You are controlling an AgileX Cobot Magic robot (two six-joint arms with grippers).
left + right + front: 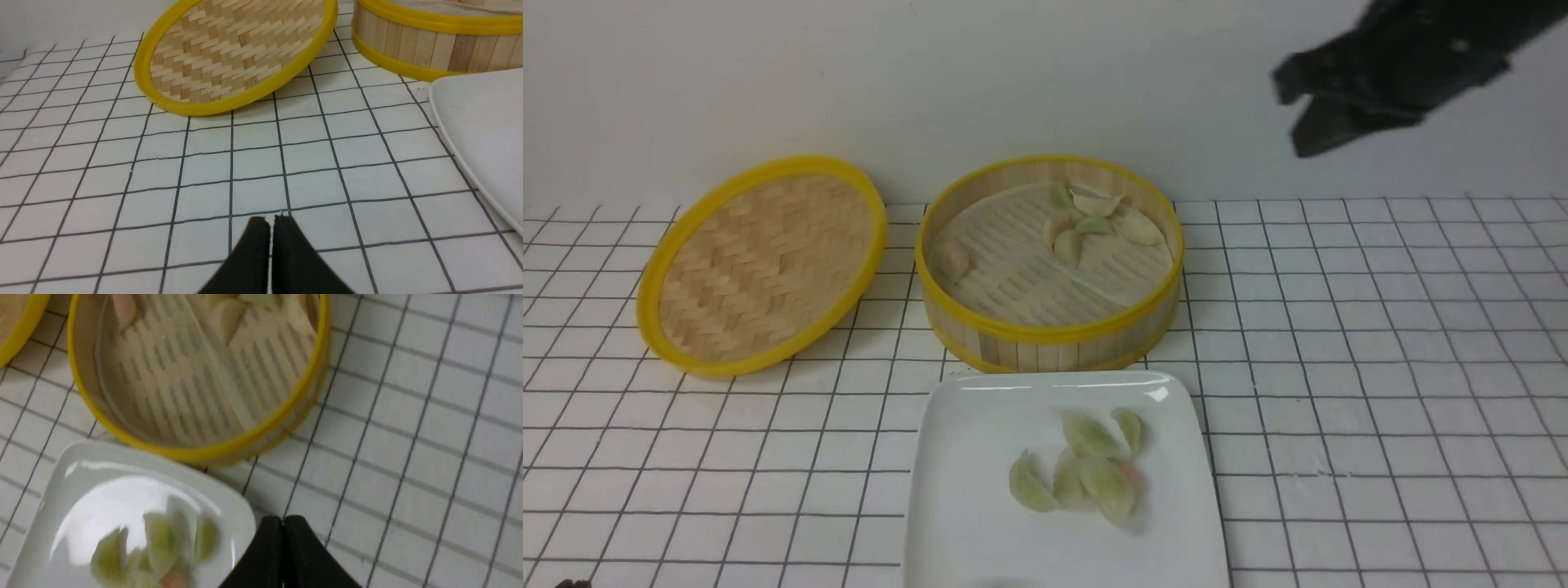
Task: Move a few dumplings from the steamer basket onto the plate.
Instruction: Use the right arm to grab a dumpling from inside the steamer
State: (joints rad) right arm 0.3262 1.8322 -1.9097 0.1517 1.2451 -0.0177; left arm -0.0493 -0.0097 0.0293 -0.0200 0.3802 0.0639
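Front view: round bamboo-slat steamer basket with yellow rims sits centre frame on the white grid-lined surface. Small pleated pale dumplings are bunched at its far side, with one pinkish at its left wall. Glossy white square plate is bottom centre, just in front of the basket, with a cluster of greenish dumplings on it. Shallow woven bamboo lid with a yellow rim lies left of the basket. Right pincer is upper right, raised off the surface.

Left wrist view: left pincer has its fingers together, empty, low over bare surface, near the lid and the plate edge.

Right wrist view (blurred): right pincer has its fingers together, empty, above the surface beside the plate corner.
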